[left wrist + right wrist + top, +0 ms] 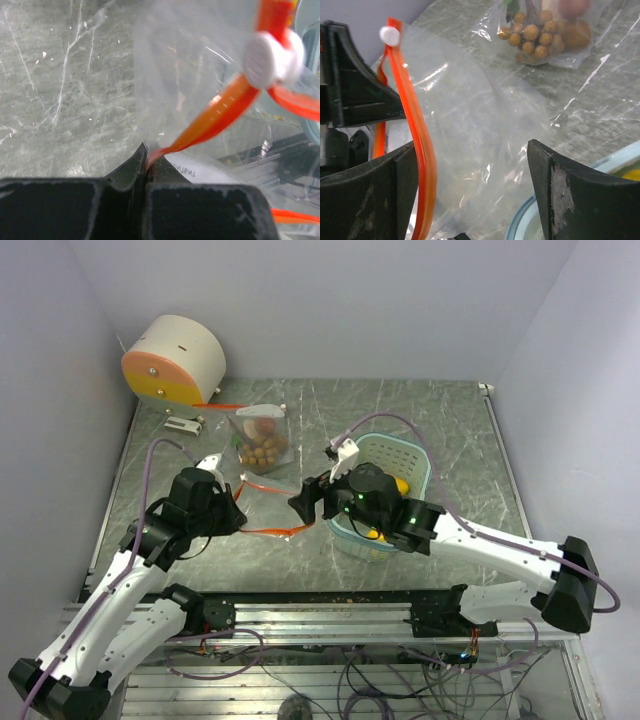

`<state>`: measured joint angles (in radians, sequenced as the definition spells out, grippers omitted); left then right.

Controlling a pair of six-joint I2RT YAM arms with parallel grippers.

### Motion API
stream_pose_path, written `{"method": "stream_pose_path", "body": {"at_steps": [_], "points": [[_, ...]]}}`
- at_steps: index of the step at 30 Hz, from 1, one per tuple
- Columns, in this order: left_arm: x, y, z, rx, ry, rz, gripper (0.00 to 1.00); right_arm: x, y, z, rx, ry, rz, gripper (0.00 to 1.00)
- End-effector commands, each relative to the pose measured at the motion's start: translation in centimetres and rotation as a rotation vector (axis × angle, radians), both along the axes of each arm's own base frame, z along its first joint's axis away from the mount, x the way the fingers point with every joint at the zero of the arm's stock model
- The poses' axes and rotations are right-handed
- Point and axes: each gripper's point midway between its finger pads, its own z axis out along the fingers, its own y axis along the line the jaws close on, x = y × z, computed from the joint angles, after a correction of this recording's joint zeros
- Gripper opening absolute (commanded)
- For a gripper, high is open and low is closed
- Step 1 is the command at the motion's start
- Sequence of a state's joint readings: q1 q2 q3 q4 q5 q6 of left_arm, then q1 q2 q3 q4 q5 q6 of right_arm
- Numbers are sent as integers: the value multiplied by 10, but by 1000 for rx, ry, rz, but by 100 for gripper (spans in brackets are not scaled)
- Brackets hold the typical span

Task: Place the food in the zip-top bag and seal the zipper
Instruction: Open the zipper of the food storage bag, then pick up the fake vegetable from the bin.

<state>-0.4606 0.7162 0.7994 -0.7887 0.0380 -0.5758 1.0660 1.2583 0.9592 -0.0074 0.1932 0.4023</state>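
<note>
My left gripper [146, 167] jaws pinched shut on the orange zipper strip [220, 112] tip; right gripper [472, 165] jaws spread wide over the bag [470, 115]. Bagged so far: brown bunch [535, 37]; yellow fruit [401, 485] in the basket [425, 455]. Risk I see: thin pinch slips, mouth collapses onto bench [450, 430].

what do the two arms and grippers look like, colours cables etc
The left arm and right arm have white shells with black joints and bases. A thin lilac cable loops along each. The left gripper and right gripper have blocky matte black fingers with scuffed pale edges. Small green lights glow on the right wrist.
</note>
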Motion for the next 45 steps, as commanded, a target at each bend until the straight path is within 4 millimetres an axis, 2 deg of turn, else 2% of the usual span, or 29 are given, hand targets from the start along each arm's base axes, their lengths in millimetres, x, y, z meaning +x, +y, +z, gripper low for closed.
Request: {"method": "stream_pose_path", "body": {"at_steps": [1, 5, 9, 10, 11, 14, 17, 19, 23, 27, 29, 32, 39, 45], "points": [[10, -6, 5, -23, -38, -13, 7, 1, -29, 21, -4, -45, -58, 84], [12, -7, 7, -17, -47, -21, 7, 9, -58, 31, -31, -46, -156, 84], [14, -9, 9, -16, -58, -35, 7, 2, -64, 41, -10, -38, -134, 85], [15, -10, 10, -17, -60, -40, 7, 5, -70, 33, -38, -15, -169, 85], [15, -10, 12, -14, -61, -45, 7, 11, -78, 33, -60, 3, -233, 84], [14, -3, 27, 23, -78, -45, 7, 35, -120, 6, -210, 93, -479, 81], [13, 8, 45, 77, -107, -32, 7, 51, -147, -26, -314, 209, -564, 82], [13, 11, 52, 100, -113, -40, 7, 59, -157, -44, -331, 253, -589, 82], [15, 5, 48, 97, -104, -67, 7, 71, -161, -77, -338, 332, -576, 82], [18, -11, 31, 47, -65, -113, 7, 73, -150, -113, -361, 408, -510, 81], [21, -20, 21, 20, -43, -133, 7, 74, -145, -125, -356, 425, -489, 81], [25, -28, 9, -2, -22, -147, 7, 73, -146, -148, -380, 456, -489, 81], [33, -33, 8, -6, -29, -153, 7, 76, -149, -184, -426, 509, -500, 78], [32, -33, 7, -10, -25, -153, 7, 77, -155, -202, -471, 518, -523, 62]]}}
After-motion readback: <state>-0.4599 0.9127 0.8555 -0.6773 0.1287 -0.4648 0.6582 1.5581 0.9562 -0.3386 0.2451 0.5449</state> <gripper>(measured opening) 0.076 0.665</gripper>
